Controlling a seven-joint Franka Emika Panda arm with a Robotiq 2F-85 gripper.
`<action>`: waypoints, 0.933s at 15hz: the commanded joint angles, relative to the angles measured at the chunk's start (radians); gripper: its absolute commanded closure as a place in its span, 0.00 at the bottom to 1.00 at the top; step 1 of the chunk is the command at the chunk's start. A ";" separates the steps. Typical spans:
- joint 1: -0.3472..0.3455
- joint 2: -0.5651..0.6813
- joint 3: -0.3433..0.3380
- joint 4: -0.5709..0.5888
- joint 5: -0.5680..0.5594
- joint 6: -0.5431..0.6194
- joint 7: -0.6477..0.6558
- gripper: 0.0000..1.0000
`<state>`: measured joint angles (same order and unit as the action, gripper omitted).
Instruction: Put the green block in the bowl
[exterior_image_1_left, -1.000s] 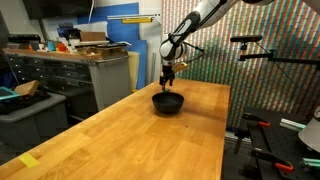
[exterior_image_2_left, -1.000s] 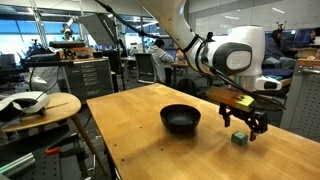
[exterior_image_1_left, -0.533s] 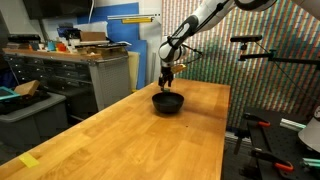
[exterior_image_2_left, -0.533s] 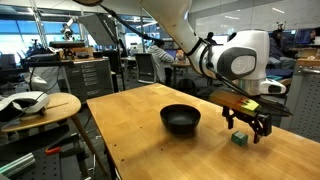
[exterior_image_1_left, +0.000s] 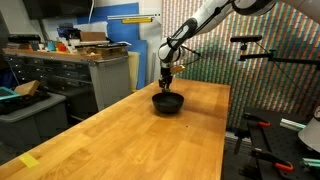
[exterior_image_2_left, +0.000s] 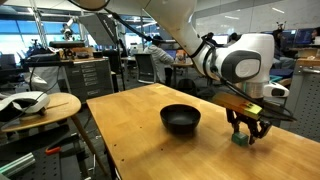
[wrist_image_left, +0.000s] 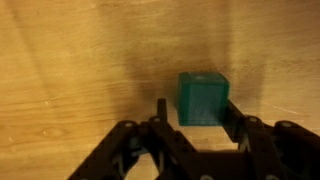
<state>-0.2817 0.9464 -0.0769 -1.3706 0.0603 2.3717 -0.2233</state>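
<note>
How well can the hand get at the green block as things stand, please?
Probably yes: the open hand straddles the block, and nothing lies between them.

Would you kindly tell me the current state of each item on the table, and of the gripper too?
gripper: open, low over the table, one finger on either side of the green block.
green block: resting on the table, not lifted.
bowl: upright, looks empty.
</note>
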 joint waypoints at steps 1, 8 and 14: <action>-0.021 0.017 0.021 0.061 -0.002 -0.047 -0.020 0.74; -0.021 -0.040 0.010 0.052 -0.004 -0.072 -0.007 0.83; -0.005 -0.141 0.012 -0.015 -0.002 -0.085 0.003 0.83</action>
<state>-0.2901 0.8835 -0.0752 -1.3322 0.0603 2.3150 -0.2245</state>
